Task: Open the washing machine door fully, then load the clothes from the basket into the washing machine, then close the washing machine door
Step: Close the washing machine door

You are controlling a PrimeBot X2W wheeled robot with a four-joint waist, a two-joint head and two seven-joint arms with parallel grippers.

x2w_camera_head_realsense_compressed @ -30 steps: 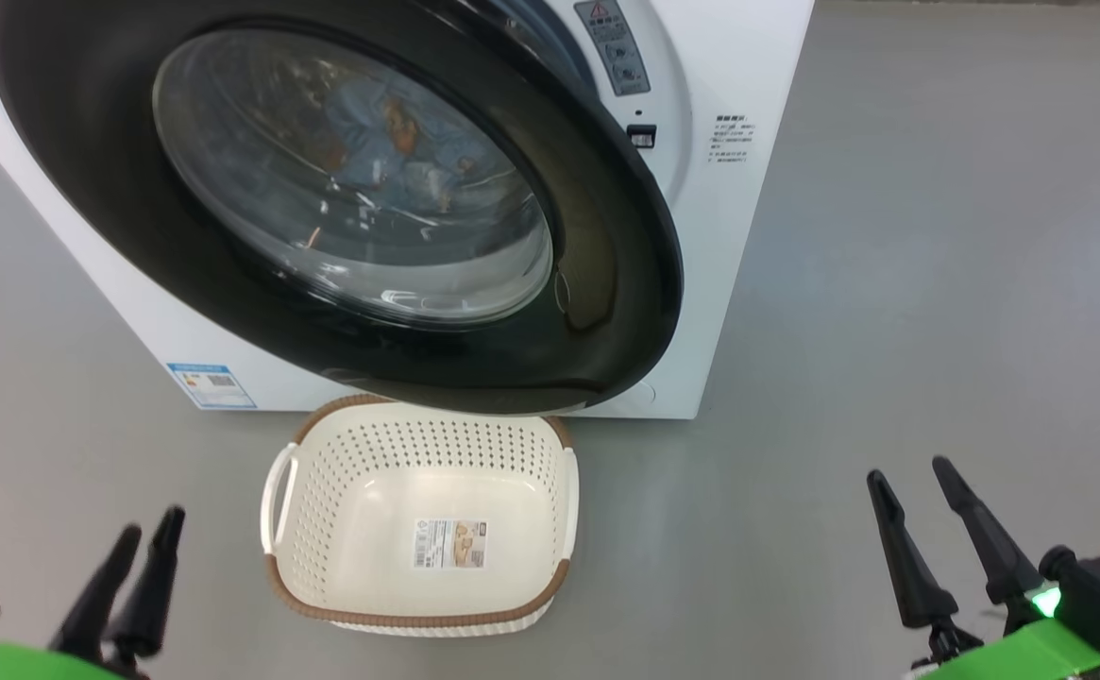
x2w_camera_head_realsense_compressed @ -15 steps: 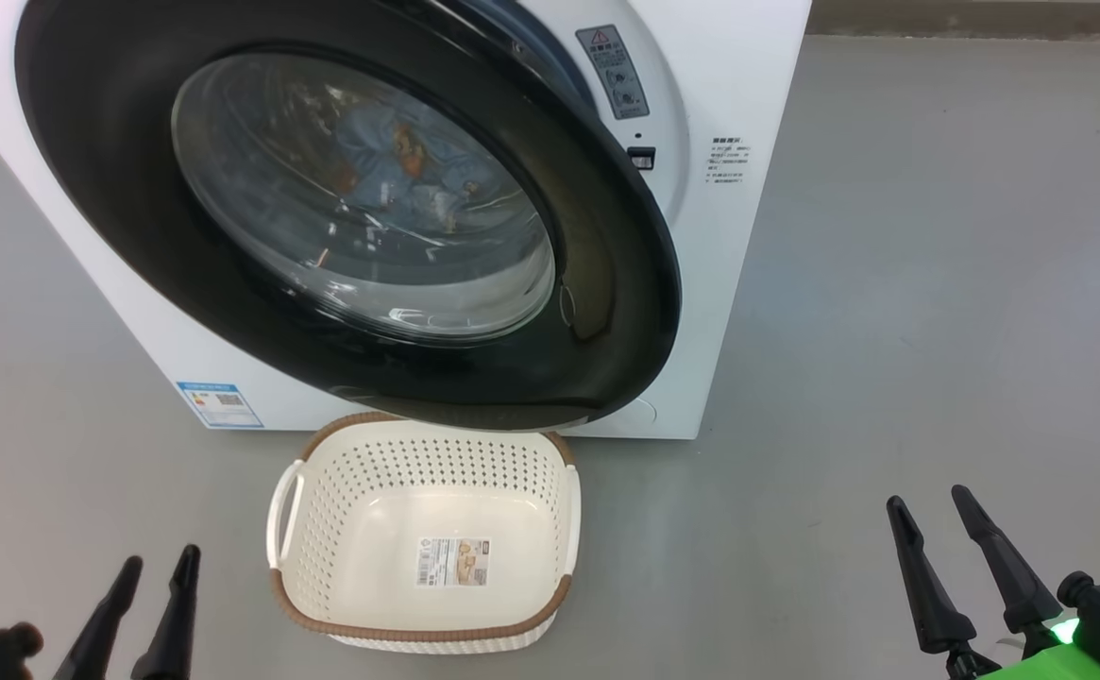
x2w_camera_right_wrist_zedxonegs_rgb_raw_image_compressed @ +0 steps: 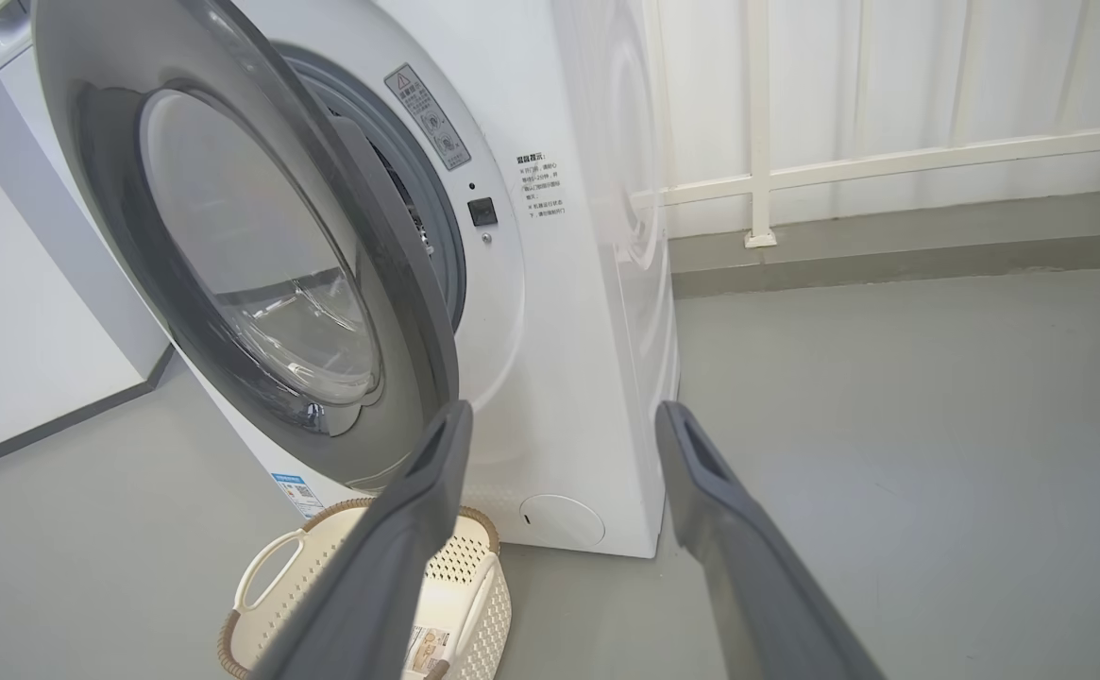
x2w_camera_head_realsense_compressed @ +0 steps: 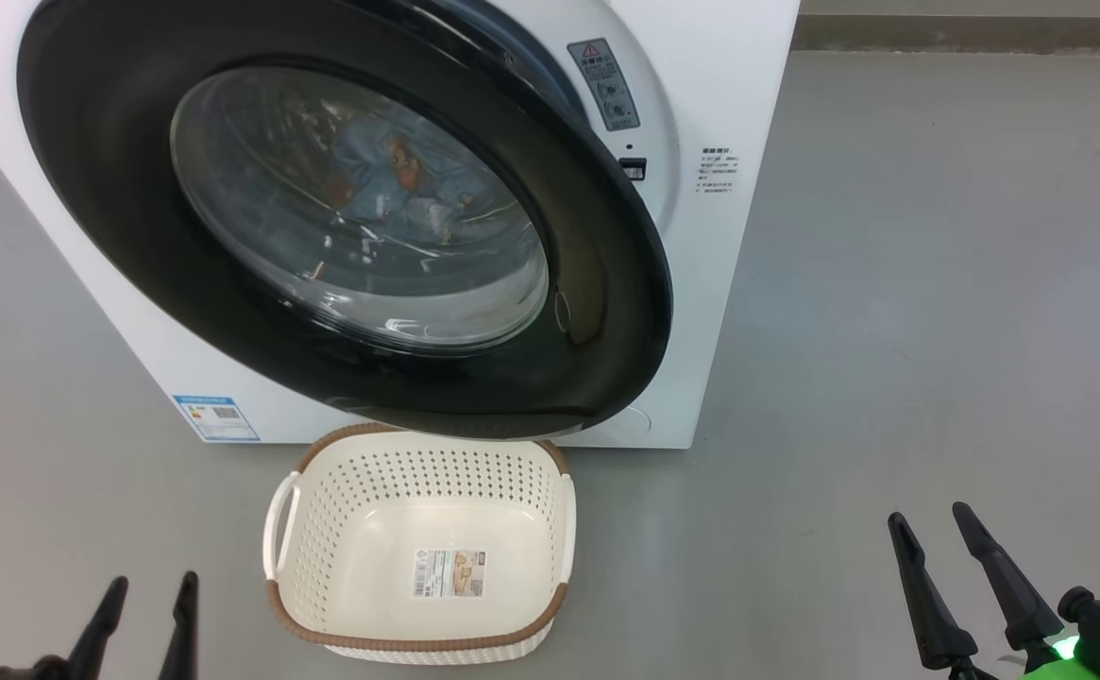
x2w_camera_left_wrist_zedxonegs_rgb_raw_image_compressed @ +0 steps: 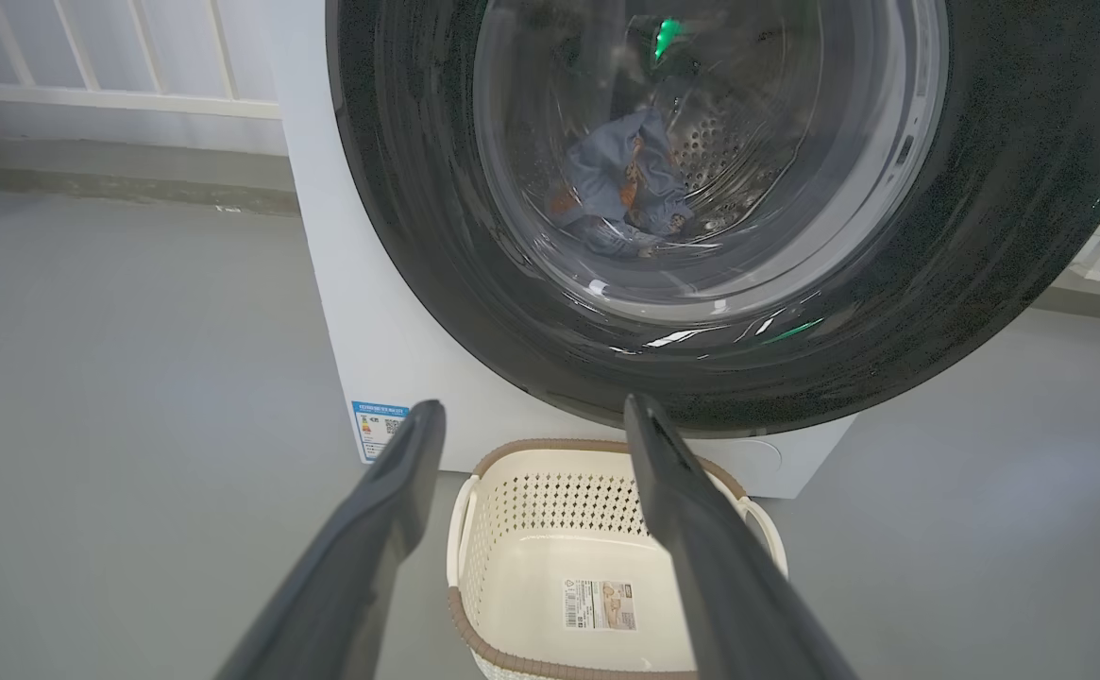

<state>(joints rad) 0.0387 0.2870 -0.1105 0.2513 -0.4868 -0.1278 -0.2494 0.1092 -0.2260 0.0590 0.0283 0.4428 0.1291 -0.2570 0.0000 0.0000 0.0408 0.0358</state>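
The white washing machine (x2w_camera_head_realsense_compressed: 748, 94) stands ahead, its black-ringed door (x2w_camera_head_realsense_compressed: 115, 189) swung partway over the opening and standing off the front at the latch side. Through the glass, the blue clothes (x2w_camera_head_realsense_compressed: 389, 179) with orange prints lie in the steel drum. The cream basket (x2w_camera_head_realsense_compressed: 417, 472) sits on the floor below the door, nothing in it but a barcode label. My left gripper (x2w_camera_head_realsense_compressed: 155, 581) is open at the lower left, and my right gripper (x2w_camera_head_realsense_compressed: 927, 515) is open at the lower right. Both are well short of the door. In the left wrist view my gripper (x2w_camera_left_wrist_zedxonegs_rgb_raw_image_compressed: 535, 406) points at the door (x2w_camera_left_wrist_zedxonegs_rgb_raw_image_compressed: 398, 189), the clothes (x2w_camera_left_wrist_zedxonegs_rgb_raw_image_compressed: 620, 175) and the basket (x2w_camera_left_wrist_zedxonegs_rgb_raw_image_compressed: 550, 501).
Bare grey floor spreads to the right of the machine and around the basket. In the right wrist view my gripper (x2w_camera_right_wrist_zedxonegs_rgb_raw_image_compressed: 564, 408) faces the door's open edge (x2w_camera_right_wrist_zedxonegs_rgb_raw_image_compressed: 389, 283), with a white railing (x2w_camera_right_wrist_zedxonegs_rgb_raw_image_compressed: 757, 123) along the wall behind the machine.
The head camera has shifted, so the machine and basket sit lower in the picture. Both grippers have sunk toward the bottom edge. The left fingers are still wide apart.
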